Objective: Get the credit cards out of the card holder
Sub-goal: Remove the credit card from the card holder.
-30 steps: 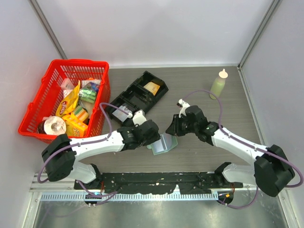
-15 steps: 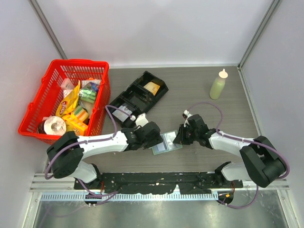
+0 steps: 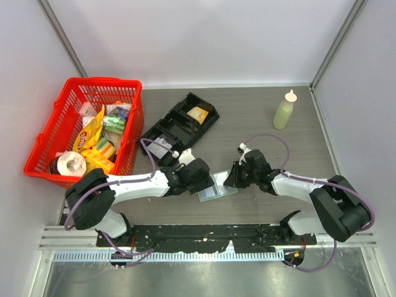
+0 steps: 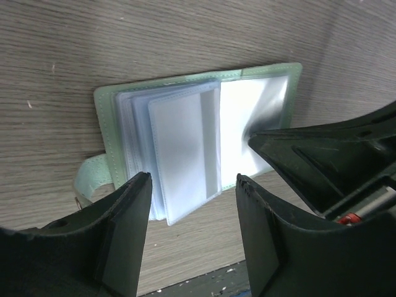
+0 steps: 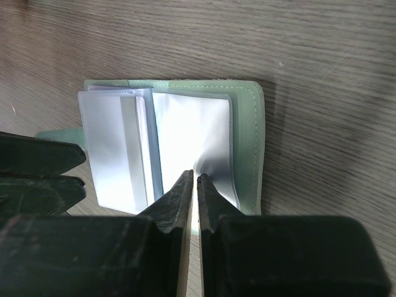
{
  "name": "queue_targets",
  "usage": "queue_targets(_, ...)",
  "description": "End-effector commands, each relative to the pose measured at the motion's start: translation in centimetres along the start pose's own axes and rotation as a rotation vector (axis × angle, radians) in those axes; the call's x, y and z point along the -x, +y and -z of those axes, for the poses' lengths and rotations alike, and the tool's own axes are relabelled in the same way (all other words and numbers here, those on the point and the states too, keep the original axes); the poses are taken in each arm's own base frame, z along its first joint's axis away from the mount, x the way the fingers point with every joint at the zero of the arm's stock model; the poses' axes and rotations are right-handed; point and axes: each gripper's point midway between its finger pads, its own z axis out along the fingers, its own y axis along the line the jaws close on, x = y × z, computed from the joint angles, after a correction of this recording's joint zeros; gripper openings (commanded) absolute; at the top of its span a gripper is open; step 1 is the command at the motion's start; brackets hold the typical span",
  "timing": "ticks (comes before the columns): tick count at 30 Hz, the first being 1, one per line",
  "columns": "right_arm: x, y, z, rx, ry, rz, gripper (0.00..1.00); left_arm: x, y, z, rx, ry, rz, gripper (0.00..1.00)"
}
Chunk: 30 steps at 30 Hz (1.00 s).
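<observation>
Overhead, two close wrist views (sharing holder (image 4: pixel 192 142))

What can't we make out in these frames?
1. Cards: both wrist views, glare whitens the sleeves; none discernible inside.
2. Right gripper: right wrist view, near-closed jaws hide whether they pinch a card, a sleeve or nothing.
3. Holder: top view, too small, partly under the left gripper.
4. Holder's lower edge: left wrist view, partly behind that gripper's fingers.
</observation>
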Motion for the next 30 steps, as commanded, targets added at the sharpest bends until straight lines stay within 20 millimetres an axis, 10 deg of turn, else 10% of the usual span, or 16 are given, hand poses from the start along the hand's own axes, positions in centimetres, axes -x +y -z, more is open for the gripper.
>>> queue_targets(1,-0.6,-1.2,-0.2,-0.039,0.004,-0.006,0.12,0.5,-0.4,-0.6,0.007,-0.01,0.025,0.59)
queue_targets(21,-0.8,-1.3,-0.2,-0.042,0.013,-0.011,0.13,0.7,-1.7,-0.6,-0.003,-0.002,-0.024,0.54)
queue_targets(30,1.8,-0.5,1.8,-0.06,-0.114,0.019,0.16,0.6,-6.4,-0.9,-0.106,0.026,-0.089,0.53)
